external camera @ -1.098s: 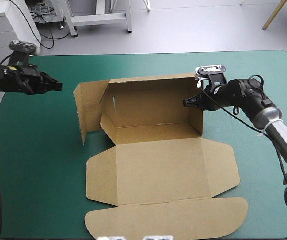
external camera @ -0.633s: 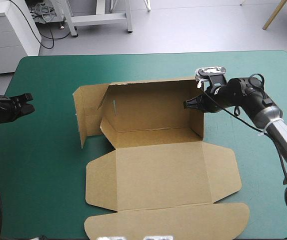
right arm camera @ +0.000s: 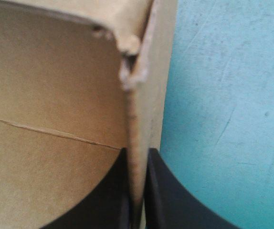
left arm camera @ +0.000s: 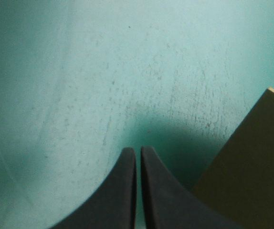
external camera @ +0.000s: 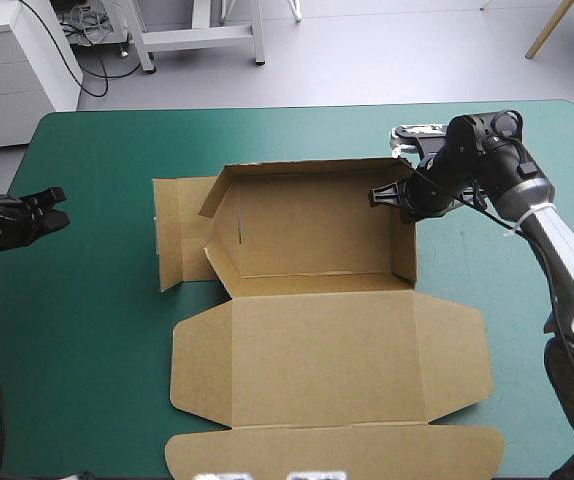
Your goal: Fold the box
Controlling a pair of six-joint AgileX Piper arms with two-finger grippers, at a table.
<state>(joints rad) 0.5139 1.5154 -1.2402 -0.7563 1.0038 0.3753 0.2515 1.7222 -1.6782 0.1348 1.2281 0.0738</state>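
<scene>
Sitting mid-table on the teal-green cover, the box has its far and side walls raised and its lid flat toward the near edge. In the high view the right gripper meets the right wall's far corner, while the left gripper hangs by the table's left edge, well apart.

Left wrist view: its fingers are pressed together on nothing, with brown board just beside them.

Right wrist view: the fingers pinch the wall's edge. The corner ahead looks frayed, perhaps torn.
</scene>
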